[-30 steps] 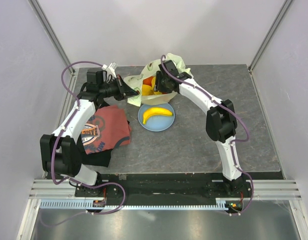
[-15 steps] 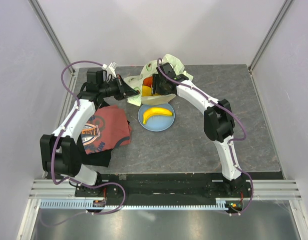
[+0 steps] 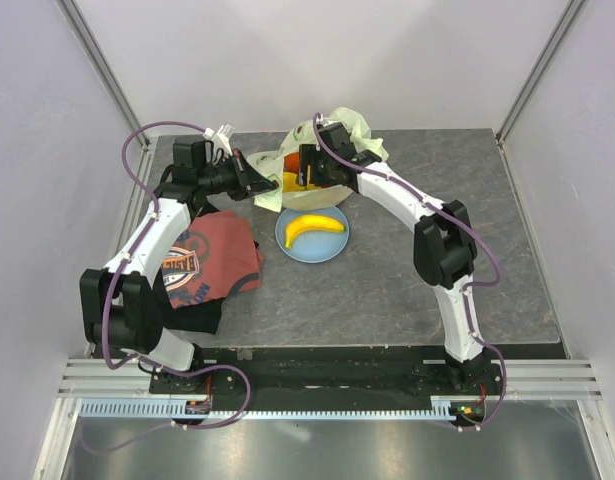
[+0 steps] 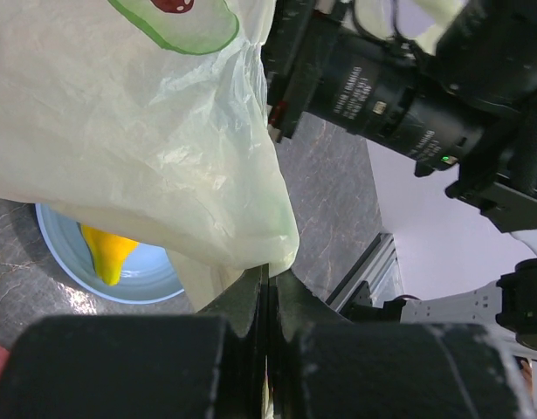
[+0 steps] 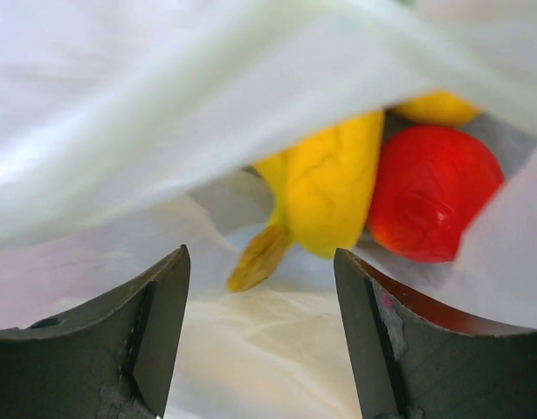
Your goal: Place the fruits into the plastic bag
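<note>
Now we see the plastic bag (image 3: 352, 132) lying crumpled at the far middle of the table (image 3: 377, 290), at 12 o'clock from the blue plate (image 3: 287, 246), with its near edge at the plate's far rim. One banana (image 3: 315, 226) lies on that plate, outside the bag. A red T-shirt (image 3: 202, 262) lies at 8 o'clock from the plate.

The left gripper (image 4: 268, 278) reaches the bag from 9 o'clock. In its wrist view the fingers are clenched together with a fold of the pale, avocado-printed film nipped between them, and the film is lifted and stretched away toward 11 o'clock. Under the raised film we see part of the plate and the banana's tip at 8 o'clock of that view. The black body of the right arm (image 4: 382, 87) shows at 2 o'clock.

The right gripper (image 5: 260, 253) comes in from 3 o'clock, and from above its tip sits at the bag's mouth. Its wrist view shows its fingers (image 5: 154, 332) spread apart and released, with nothing between them. Beyond them, inside the bag, a yellow fruit (image 5: 329, 188) with a brownish stem end lies at 12 o'clock, touching a red fruit (image 5: 430, 192) at 2 o'clock. A second bit of yellow shows above the red one, and we cannot tell what it is. Bag film drapes across the top of that view and lies beneath the fruits.
</note>
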You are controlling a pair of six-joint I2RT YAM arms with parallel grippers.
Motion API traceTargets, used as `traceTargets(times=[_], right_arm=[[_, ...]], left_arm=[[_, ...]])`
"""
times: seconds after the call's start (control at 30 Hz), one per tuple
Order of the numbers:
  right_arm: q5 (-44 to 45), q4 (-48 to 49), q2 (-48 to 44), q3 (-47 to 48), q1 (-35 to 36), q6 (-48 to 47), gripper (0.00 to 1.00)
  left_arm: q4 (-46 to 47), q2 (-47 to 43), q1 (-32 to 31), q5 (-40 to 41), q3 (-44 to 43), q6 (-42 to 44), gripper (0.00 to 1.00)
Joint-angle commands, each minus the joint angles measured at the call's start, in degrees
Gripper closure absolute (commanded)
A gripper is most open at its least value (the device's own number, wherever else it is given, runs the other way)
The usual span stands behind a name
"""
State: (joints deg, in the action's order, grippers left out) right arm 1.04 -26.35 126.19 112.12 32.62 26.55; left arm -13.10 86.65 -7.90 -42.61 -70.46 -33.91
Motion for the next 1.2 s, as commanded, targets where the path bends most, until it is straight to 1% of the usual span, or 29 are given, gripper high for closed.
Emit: traceTargets(times=[0.0, 0.07, 0.2, 0.3, 0.37, 0.47, 0.6, 0.63, 0.77, 0.93, 1.17], right_arm=[[-6.04, 10.78, -9.89, -3.9, -0.01, -4.04, 0.26], [-9.11, 15.16, -12.36, -6.63, -0.01, -5.53, 0.26], [-14.83, 22.12, -20.18, -14.98, 0.42, -8.26, 0.26], [-17.38, 22.49, -24.04, -18.93, 1.91, -11.77, 0.27], [-17.74, 19.69, -25.37, -20.53, 3.23, -14.14, 0.27], [-16.51, 15.47, -28.09, -26.22, 4.9, -19.85, 0.29], [-10.81, 11.24, -31.35, -32.47, 7.1, -28.36, 0.3], [-10.01, 10.8, -32.23, -33.7, 8.06, -29.17, 0.3], [-6.41, 10.88, -36.1, -39.85, 8.34, -31.02, 0.3], [3.95, 11.05, -33.21, -41.54, 8.16, -35.41, 0.3], [6.78, 11.23, -23.2, -34.26, 8.16, -41.65, 0.3]], left_arm=[[2.03, -0.26, -0.18, -0.55, -1.26, -1.68, 0.98], [2.03, 0.01, -0.18, -0.46, -1.52, -1.86, 0.98], [2.03, 0.45, -0.18, 0.42, -1.88, -2.21, 0.98], [2.03, 1.15, -0.18, 0.51, -2.32, -2.65, 0.98], [2.12, 1.41, -0.18, 0.6, -2.75, -2.91, 0.98], [2.21, 1.68, -0.18, 0.86, -3.02, -3.18, 0.98], [2.2, 1.77, -0.18, 0.77, -3.46, -3.0, 0.98], [1.94, 1.68, -0.18, 0.77, -3.55, -3.0, 0.99], [1.85, 1.68, -0.18, 0.95, -3.55, -3.09, 0.99], [1.85, 1.33, -0.18, 0.78, -3.46, -3.0, 0.98], [0.62, 0.45, -0.18, 1.39, -3.46, -1.68, 0.98]])
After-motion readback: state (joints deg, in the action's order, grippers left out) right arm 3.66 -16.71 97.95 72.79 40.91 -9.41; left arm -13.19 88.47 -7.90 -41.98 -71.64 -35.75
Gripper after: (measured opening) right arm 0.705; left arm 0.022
